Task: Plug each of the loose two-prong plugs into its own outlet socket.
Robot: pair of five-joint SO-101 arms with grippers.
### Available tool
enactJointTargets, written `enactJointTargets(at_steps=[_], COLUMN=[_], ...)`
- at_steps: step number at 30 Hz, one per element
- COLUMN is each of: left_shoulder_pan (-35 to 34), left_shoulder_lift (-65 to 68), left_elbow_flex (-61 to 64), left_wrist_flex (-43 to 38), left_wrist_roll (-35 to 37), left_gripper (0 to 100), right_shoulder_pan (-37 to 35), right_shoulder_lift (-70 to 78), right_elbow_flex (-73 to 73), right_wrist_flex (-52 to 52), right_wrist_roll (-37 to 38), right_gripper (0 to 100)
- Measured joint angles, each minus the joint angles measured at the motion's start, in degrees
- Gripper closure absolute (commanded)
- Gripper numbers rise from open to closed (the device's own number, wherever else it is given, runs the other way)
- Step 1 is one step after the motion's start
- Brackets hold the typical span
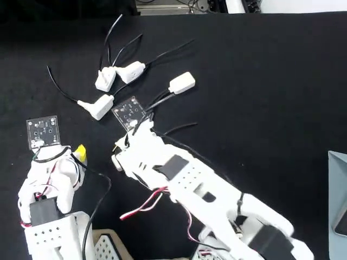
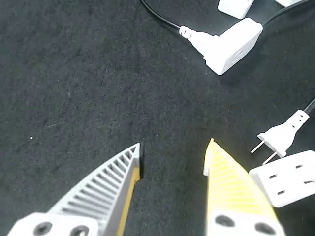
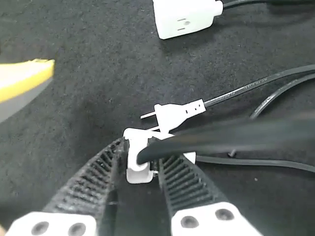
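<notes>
My right gripper (image 3: 140, 147) is shut on a small white plug with a black cord, low over the black cloth. Right beside it lies a loose two-prong plug (image 3: 177, 112), prongs bare. From the left wrist, that plug (image 2: 278, 140) and a socket (image 2: 290, 179) sit just past my yellow finger (image 2: 231, 191). My left gripper (image 2: 174, 147) is open with nothing between its fingers, hovering near the front left (image 1: 69, 154). In the high view my right gripper (image 1: 120, 151) is mid-table. More white sockets (image 1: 132, 71) lie at the back.
Another socket (image 1: 181, 83) and an angled one (image 1: 97, 105) trail black cords across the cloth. Two small black circuit boards (image 1: 42, 131) (image 1: 129, 111) are mounted on my grippers, one on each. A grey box edge (image 1: 339, 200) stands at the far right.
</notes>
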Motion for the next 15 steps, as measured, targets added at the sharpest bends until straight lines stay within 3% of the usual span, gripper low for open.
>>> enactJointTargets(at_steps=[15], left_shoulder_pan=[0.00], left_shoulder_lift=[0.00], left_elbow_flex=[0.00], left_wrist_flex=[0.00], left_wrist_roll=[0.00], left_gripper=[79], right_shoulder_pan=[-2.90], right_shoulder_lift=[3.08], right_elbow_flex=[0.00], right_wrist_flex=[-4.31], right_wrist_roll=[-3.87], right_gripper=[98.6])
